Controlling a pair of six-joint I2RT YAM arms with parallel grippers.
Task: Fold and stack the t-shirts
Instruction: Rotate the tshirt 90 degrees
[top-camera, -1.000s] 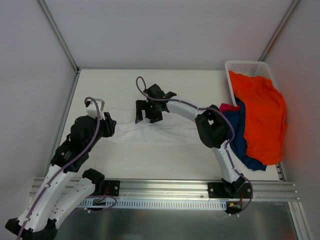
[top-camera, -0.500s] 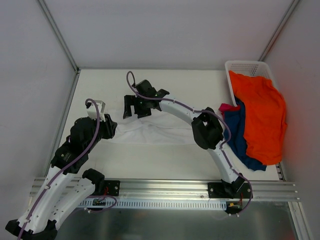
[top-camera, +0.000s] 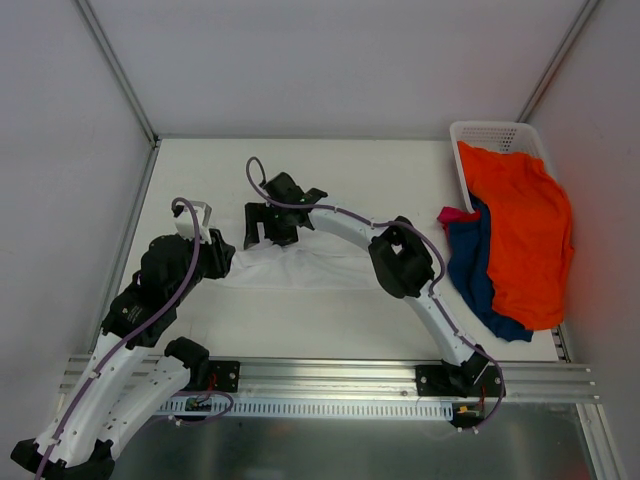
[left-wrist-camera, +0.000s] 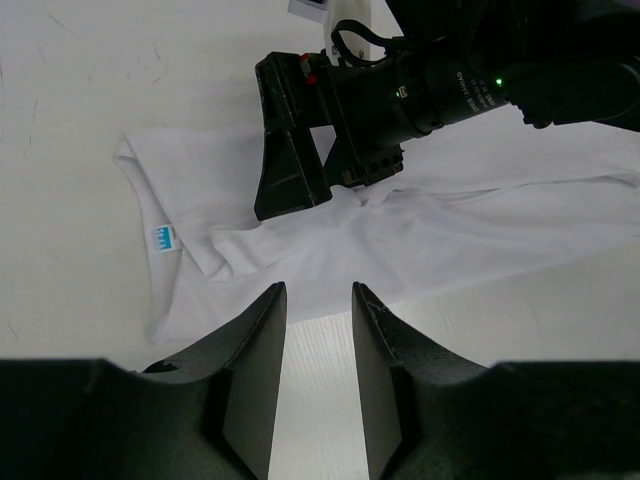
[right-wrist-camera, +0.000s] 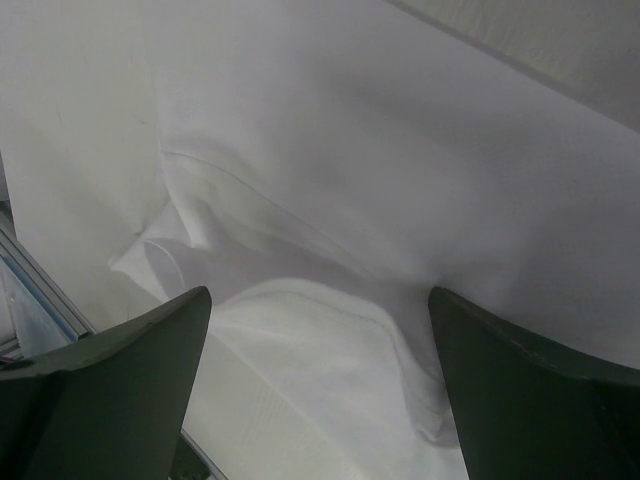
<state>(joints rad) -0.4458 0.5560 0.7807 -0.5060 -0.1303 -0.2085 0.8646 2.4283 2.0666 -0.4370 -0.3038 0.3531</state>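
White tabletop (top-camera: 300, 320) with pale walls on three sides is where both my arms work. At the far left, my left gripper (left-wrist-camera: 317, 300) hangs high over the near left edge of the plain white cloth t-shirt (top-camera: 320, 268). Its two dark fingers stand a narrow gap apart, and I see only bare table through the gap, no cloth caught between them. The white t-shirt lies flattened in a long crumpled band across the middle of the table, with a small blue label (left-wrist-camera: 165, 238) showing near its left end. Over the shirt's far left part hangs my right gripper (right-wrist-camera: 318, 305), fingers spread wide with rumpled white folds beneath them and nothing held. At the far right, a white plastic lattice basket (top-camera: 495, 135) stands in the back corner. The large bright orange t-shirt (top-camera: 525, 230) spills out of it over the navy blue t-shirt (top-camera: 478, 265), and the small magenta t-shirt (top-camera: 455, 214) peeks out at their left edge.
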